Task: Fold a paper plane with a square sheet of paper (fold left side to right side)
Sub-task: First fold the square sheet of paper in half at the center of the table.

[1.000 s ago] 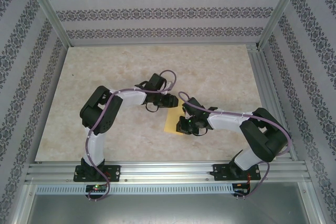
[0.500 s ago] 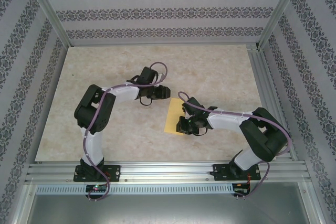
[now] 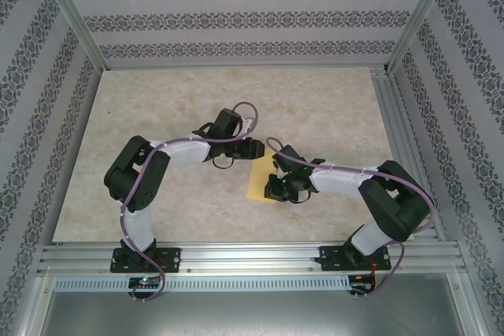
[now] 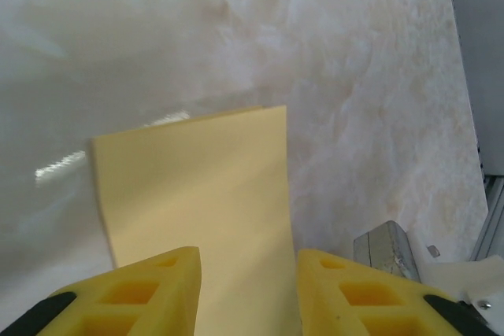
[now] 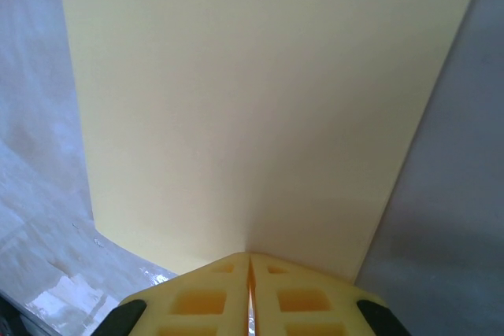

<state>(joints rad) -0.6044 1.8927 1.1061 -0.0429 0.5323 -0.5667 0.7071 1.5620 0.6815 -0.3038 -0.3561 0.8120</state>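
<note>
The square sheet of paper [image 3: 258, 181] lies flat on the worktop [image 3: 157, 100] between both hands. The left hand [image 4: 248, 257] hovers part-open at its far edge. The right hand [image 5: 250, 264] is closed at its right edge, perhaps pinching it.

From above, my right hand [image 3: 272, 188] covers the right edge of the square sheet of paper [image 3: 256, 182], and my left hand [image 3: 256, 149] hides its far end. On the left wrist camera the sheet's near end runs off the bottom behind the fingers [image 4: 150, 289]. On the right wrist camera its far edge is cropped, and I can't tell whether the closed pads [image 5: 197, 300] pinch it or just press on it.
</note>
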